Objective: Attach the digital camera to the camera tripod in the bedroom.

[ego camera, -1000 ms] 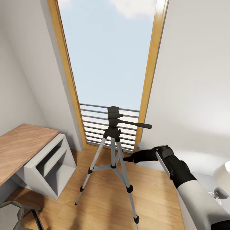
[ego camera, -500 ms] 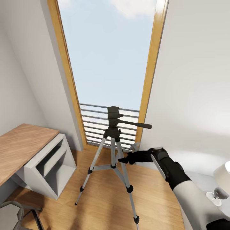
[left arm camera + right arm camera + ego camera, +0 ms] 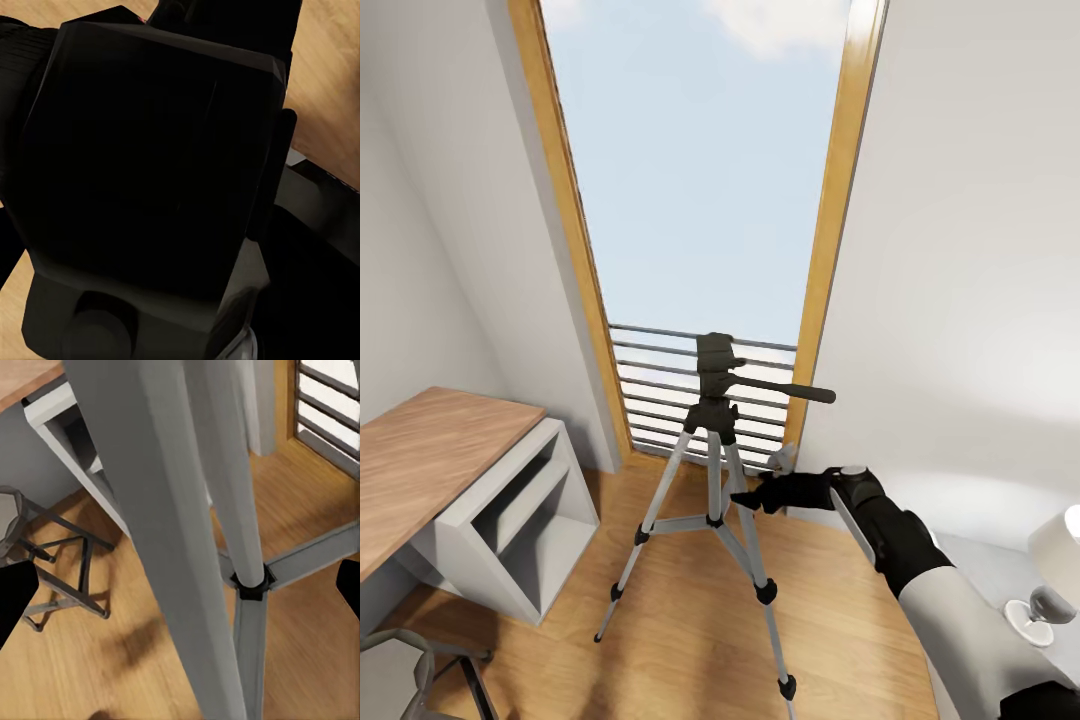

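Floorboards (image 3: pixel 690 640) of light wood run from the foreground up to a tall window (image 3: pixel 700 150) with an orange-wood frame, its glass showing pale blue sky and a patch of cloud, and a grey horizontal railing (image 3: pixel 660 390) crossing its lower part. White walls close in on both sides, the left one sloping. On the left stands a desk (image 3: pixel 430 470) with a wooden top and a white open-shelf unit (image 3: pixel 525 515) at its end; the dark frame of a grey stool (image 3: pixel 420 660) shows at the lower left corner. At the lower right edge sit a pale lamp shade (image 3: pixel 1060 540) and the lamp's rounded grey body on its round white base. The camera tripod (image 3: pixel 712 480) stands on the floor in front of the window, silver legs spread, black head upright with its pan handle pointing toward the right wall. The right gripper (image 3: pixel 745 499) reaches in from the right at mid-leg height, its dark fingertips just beside the tripod's nearest leg; in the right wrist view the two black fingertips sit at opposite edges with the grey legs (image 3: pixel 161 532) and a black joint (image 3: pixel 250 583) between them, so the claw is spread wide. In the left wrist view a dark, boxy black body (image 3: pixel 150 150) blocks nearly everything, with wood floor at the corners; whether this is the digital camera, and how the left claw stands, I cannot tell.
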Controlling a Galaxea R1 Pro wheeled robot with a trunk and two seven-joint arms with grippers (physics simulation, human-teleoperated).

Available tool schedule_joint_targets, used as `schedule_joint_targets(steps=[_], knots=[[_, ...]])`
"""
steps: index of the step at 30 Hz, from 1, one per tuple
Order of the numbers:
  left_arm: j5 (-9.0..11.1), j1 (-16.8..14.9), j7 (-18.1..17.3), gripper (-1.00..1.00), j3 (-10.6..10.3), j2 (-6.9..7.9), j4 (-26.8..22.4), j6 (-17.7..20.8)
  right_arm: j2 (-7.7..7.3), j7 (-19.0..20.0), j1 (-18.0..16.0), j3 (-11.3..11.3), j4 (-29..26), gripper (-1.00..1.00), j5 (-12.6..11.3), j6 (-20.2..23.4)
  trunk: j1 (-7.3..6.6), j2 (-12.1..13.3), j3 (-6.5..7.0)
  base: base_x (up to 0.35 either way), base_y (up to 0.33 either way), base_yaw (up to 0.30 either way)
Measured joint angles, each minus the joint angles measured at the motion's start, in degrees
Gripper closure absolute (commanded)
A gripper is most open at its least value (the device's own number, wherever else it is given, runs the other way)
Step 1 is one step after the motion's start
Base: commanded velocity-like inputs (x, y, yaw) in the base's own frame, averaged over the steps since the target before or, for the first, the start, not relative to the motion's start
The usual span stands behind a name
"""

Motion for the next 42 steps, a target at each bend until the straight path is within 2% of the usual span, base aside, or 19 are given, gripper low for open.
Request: schedule_joint_targets(steps=[1,4,10,20,29,42], knots=[[0.0,0.0,0.0,1.0,0.0,0.0,0.02,0.0,0.01,-0.05,0.0,0.0,0.26,-1.0,-0.01,-0.32,0.0,0.0,0.0,0.0,0.0,0.0],[0.0,0.0,0.0,1.0,0.0,0.0,0.0,0.0,0.4,-1.53,0.0,-0.22,5.84,-1.0,-0.04,-5.16,0.0,0.0,0.0,0.0,0.0,0.0],[0.0,0.0,0.0,1.0,0.0,0.0,0.01,0.0,1.38,-3.88,0.0,-0.39,11.35,-1.0,-0.1,-11.23,0.0,0.0,0.0,0.0,0.0,0.0],[0.0,0.0,0.0,1.0,0.0,0.0,0.01,0.0,2.7,-4.68,-0.01,-0.48,13.08,-1.0,-0.29,-13.24,0.0,0.0,0.0,0.0,0.0,0.0],[0.0,0.0,0.0,1.0,0.0,0.0,0.03,0.0,5.11,-5.71,-0.01,-0.68,14.24,-1.0,-0.32,-14.42,0.0,0.0,0.0,0.0,0.0,0.0],[0.0,0.0,0.0,1.0,0.0,0.0,0.02,0.0,7.1,-13.13,-0.01,-2.56,19.74,-1.0,-0.22,-25.36,0.0,0.0,0.0,0.0,0.0,0.0]])
